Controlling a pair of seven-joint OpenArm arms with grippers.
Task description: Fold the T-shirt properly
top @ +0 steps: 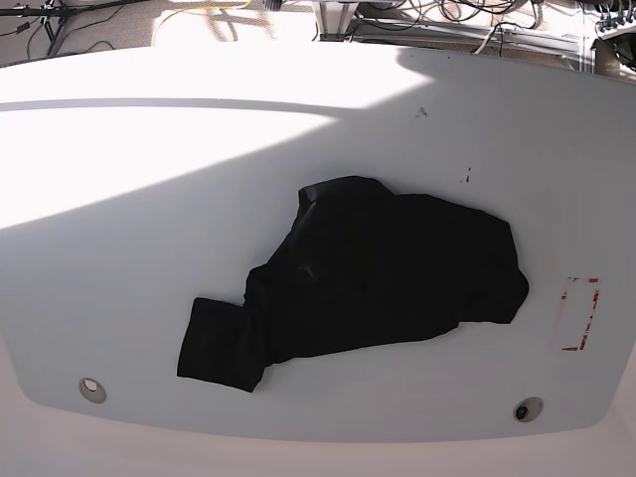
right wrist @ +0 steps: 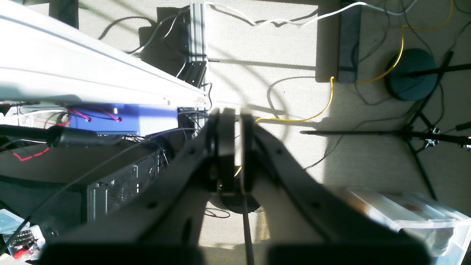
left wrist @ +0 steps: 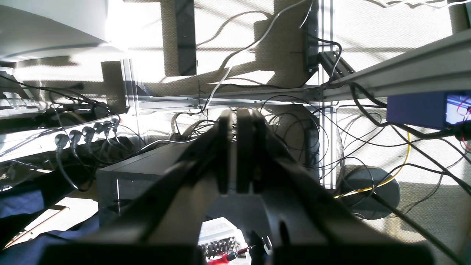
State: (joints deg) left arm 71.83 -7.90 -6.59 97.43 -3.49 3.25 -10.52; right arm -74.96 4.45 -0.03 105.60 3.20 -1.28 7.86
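Matte black cloth T-shirt (top: 378,273), smooth glossy white table (top: 149,199), ribbed metal rail (left wrist: 404,71)

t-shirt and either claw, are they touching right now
Apart. The base view shows the T-shirt crumpled alone on the white table, no arm near it. Both wrist views show the left claw and right claw shut over floor cables, holding nothing.
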